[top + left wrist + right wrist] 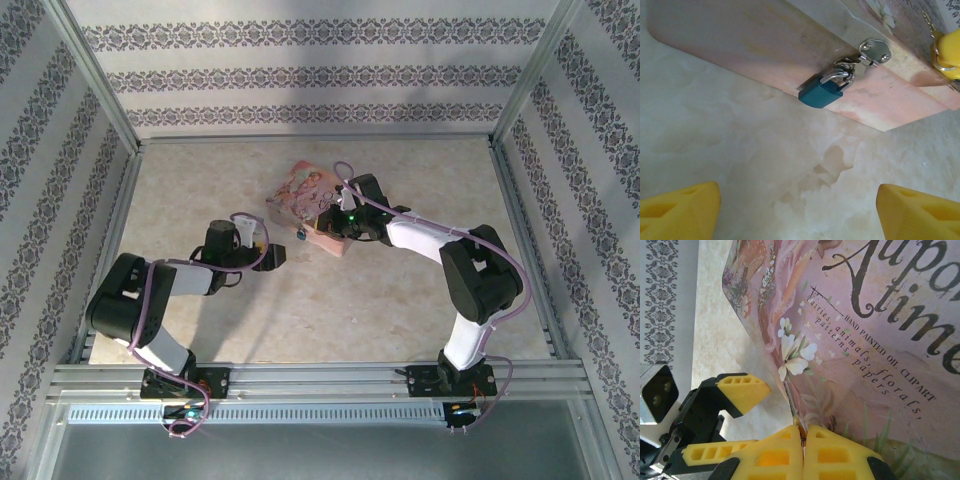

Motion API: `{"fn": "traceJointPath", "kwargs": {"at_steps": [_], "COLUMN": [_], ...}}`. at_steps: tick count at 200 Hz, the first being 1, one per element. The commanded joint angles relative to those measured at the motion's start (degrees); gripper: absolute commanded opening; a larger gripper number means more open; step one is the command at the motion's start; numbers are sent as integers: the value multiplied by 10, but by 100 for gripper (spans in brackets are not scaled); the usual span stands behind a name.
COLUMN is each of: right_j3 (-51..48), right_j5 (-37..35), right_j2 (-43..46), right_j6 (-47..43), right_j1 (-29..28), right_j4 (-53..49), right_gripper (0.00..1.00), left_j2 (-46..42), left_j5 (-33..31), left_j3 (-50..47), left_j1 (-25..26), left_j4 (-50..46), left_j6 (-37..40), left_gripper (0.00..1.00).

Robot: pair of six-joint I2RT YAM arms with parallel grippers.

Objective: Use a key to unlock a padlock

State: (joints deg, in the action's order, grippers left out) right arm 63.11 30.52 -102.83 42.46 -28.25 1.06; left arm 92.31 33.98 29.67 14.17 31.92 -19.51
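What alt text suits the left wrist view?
A small blue padlock hangs from a silvery clasp on a flat pink box's side, on a pale table. The left end effector's yellow fingertips sit wide apart in the bottom corners.

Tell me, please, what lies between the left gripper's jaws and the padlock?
Bare marbled tabletop, seen in the left wrist view: nothing sits between the left gripper and the padlock hanging on the pink box.
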Motion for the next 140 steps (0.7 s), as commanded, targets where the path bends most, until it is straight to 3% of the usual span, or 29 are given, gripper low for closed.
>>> {"fn": "traceJointPath", "kwargs": {"at_steps": [1,57,140], "right_j3": [7,15,25], "right_j5": [-12,-17,-19], "right_j2": [-25,-25,-27], "right_j6": [-11,-18,-28], "right_j1": [0,-4,-5], "right_j4": [-23,-33,-50], "right_gripper": [0,0,0], "left_j2": [10,44,119], "left_j5": [30,79,118], "left_j3": [21,39,74], "left_j1": [-6,-6,-5], "left_j4": [35,56,106], "left_j6": [5,4,-34], "left_gripper": [81,81,72]}}
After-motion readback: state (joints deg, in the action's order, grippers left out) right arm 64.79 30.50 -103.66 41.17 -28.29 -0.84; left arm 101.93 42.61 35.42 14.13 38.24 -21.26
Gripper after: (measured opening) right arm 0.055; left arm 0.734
